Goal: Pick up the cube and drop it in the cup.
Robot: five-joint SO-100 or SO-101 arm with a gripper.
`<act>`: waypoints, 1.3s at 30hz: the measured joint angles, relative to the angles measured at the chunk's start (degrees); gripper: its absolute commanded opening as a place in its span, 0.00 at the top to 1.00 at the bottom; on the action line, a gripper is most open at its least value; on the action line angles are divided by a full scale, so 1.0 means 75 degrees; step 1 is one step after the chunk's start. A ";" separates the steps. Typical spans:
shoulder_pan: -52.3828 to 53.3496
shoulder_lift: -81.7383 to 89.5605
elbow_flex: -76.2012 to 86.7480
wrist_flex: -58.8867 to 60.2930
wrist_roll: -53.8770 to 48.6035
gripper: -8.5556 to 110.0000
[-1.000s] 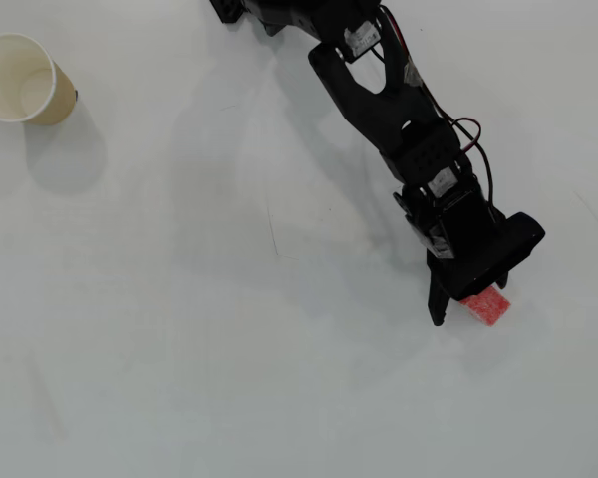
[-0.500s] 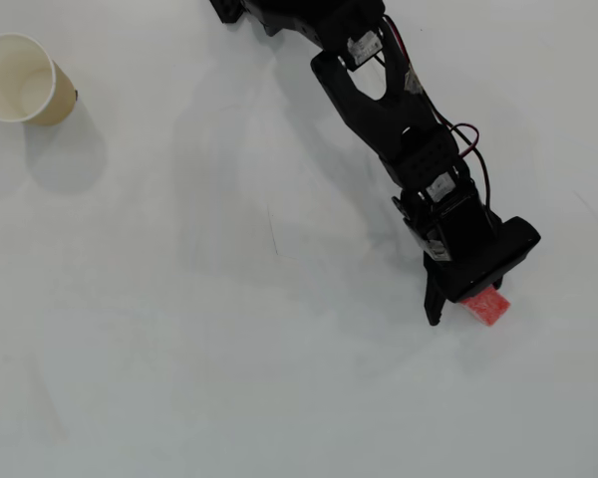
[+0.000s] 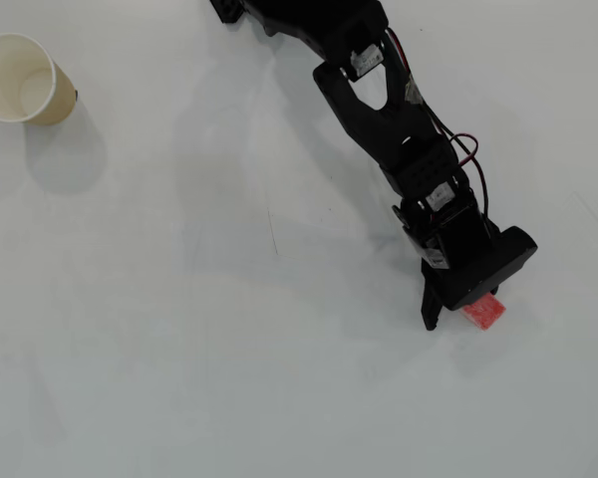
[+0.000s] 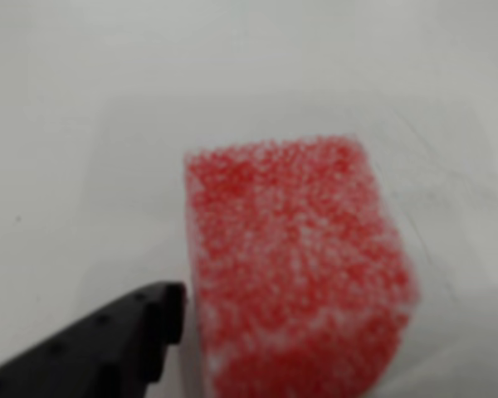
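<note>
One cube (image 3: 485, 312), one cup (image 3: 24, 79) and one arm (image 3: 399, 139) share a plain white tabletop (image 3: 229, 349).

In the overhead view the cube is a small red block lying toward the right edge, a little below mid-height, partly tucked under the black gripper (image 3: 458, 311). The wrist view shows the cube (image 4: 299, 274) up close: a porous, sponge-like surface, red flecked with white, with softly rounded edges. One matte black fingertip (image 4: 153, 311) with small round dimples sits just beside its left face; whether it touches is unclear. The other finger is out of this view, but the jaws are spread, not clamped.

The cup is tan paper with a cream inside and round rim, standing by the top left corner, well apart from the cube.
</note>
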 measured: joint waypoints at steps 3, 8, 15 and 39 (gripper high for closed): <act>0.0000 -0.0082 -0.0141 0.0047 0.0000 0.61; 0.0094 -0.0141 -0.0164 0.0070 0.0000 0.61; 0.0176 -0.0223 -0.0293 0.0105 0.0000 0.61; 0.0223 -0.0223 -0.0316 0.0246 0.0000 0.62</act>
